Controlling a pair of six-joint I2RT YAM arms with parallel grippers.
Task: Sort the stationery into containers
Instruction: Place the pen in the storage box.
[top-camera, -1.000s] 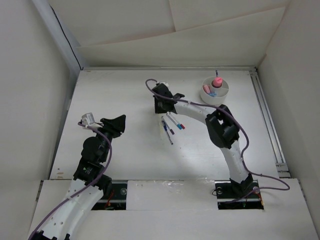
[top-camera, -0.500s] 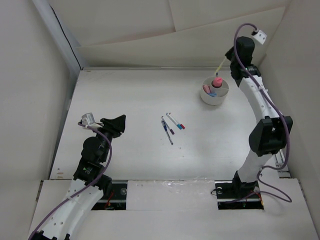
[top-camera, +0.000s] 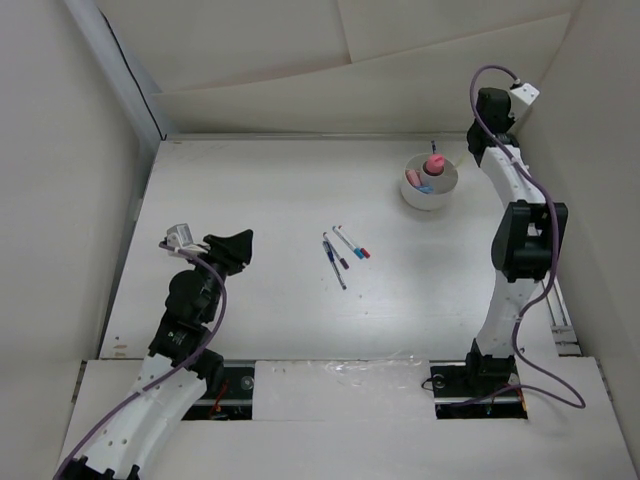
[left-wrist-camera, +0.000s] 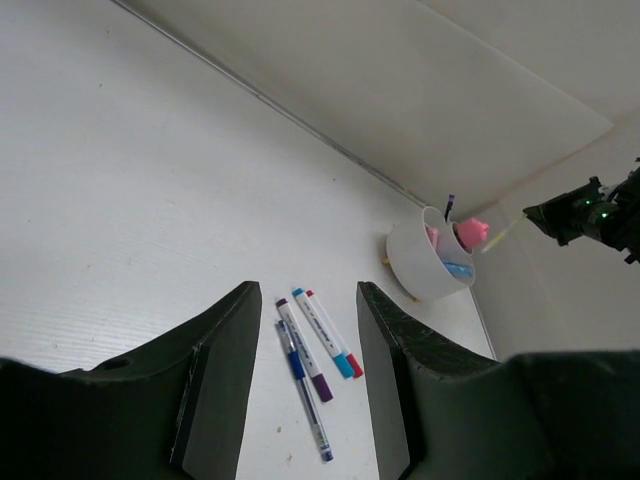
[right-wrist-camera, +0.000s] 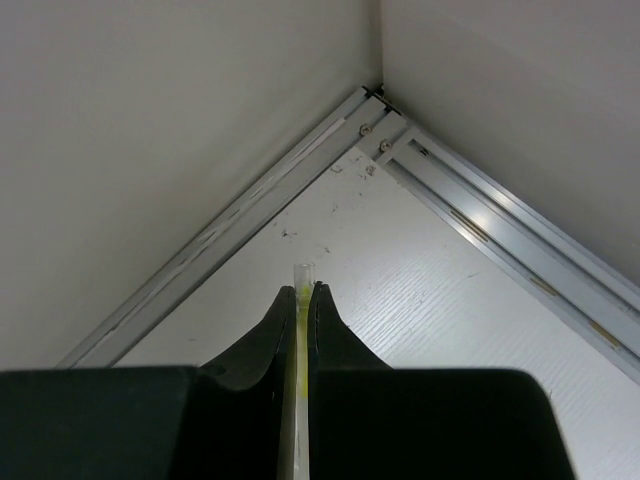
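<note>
yellow pen (right-wrist-camera: 300, 300) was clamped in the right jaws near the far right corner of the surface (top-camera: 250, 190), near the tub (top-camera: 428, 201); left jaws stood apart, empty.

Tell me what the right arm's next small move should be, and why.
Probably shift the right gripper leftward over the white tub. It is shut on the yellow pen, which in the left wrist view seems just outside the tub's rim, not over a compartment.
</note>
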